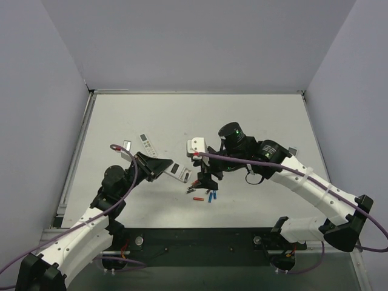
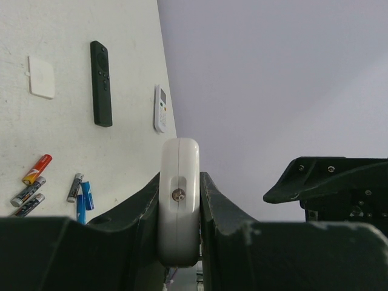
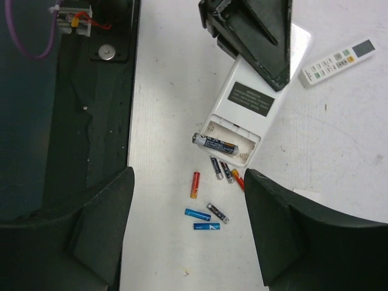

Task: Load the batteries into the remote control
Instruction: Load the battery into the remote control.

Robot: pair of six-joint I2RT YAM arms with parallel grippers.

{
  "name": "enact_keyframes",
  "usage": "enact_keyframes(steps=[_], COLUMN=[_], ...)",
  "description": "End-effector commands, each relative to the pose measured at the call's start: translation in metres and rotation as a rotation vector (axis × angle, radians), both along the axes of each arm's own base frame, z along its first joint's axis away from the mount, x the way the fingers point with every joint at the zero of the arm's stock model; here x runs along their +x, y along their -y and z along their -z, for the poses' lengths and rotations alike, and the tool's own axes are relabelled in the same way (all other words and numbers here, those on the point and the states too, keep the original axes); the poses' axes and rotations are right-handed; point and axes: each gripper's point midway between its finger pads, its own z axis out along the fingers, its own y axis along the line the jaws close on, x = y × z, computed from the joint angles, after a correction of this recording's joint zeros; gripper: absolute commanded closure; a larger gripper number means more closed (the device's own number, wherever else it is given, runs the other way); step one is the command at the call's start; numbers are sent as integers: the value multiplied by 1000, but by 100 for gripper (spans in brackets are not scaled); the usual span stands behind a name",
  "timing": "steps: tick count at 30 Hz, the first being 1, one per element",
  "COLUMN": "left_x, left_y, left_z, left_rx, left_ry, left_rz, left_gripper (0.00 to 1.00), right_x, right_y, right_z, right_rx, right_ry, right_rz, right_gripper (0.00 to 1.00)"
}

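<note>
Left claw (image 2: pixel 180 200) pinched remote control (image 3: pixel 227 114), compartment open, dark battery (image 3: pixel 215 144) lying inside. Loose batteries (image 3: pixel 194 184) on table (image 3: pixel 163 91), 4 o'clock from remote control seen from above. Right claw (image 3: pixel 189 180) spread above them.

My left arm (image 1: pixel 79 233) and right arm (image 1: pixel 309 188) are white shells between black joints, with a purple cable (image 3: pixel 7 21) running along each. My left tool (image 1: pixel 159 165) and right tool (image 1: pixel 206 180) are black, with wedge-shaped fingers.

Black remote (image 2: pixel 101 83), slim white remote (image 2: pixel 160 108), white square plate (image 2: pixel 41 77) apart on table (image 2: pixel 60 145).
</note>
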Motion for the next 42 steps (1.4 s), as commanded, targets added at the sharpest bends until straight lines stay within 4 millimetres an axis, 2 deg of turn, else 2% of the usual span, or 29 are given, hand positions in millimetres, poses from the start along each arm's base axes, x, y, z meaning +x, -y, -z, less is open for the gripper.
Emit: enact_keyframes(steps=[1, 6, 12, 26, 42], left_x=[-7, -8, -8, -6, -6], left_y=[10, 15, 17, 17, 16], left_z=[-35, -37, -42, -42, -45], left_rx=[-2, 12, 6, 3, -2], left_ry=[119, 135, 153, 146, 151], left_rz=[87, 126, 136, 137, 130], left_gripper=[100, 100, 100, 100, 100], right_x=[-16, -22, -13, -8, 0], right_y=[-9, -16, -19, -36, -36], right_z=[5, 13, 23, 38, 52], right_rx=[6, 1, -37, -76, -125], right_ry=[-5, -41, -39, -68, -69], right_rz=[-176, -229, -199, -165, -115], right_gripper=[34, 45, 53, 61, 76])
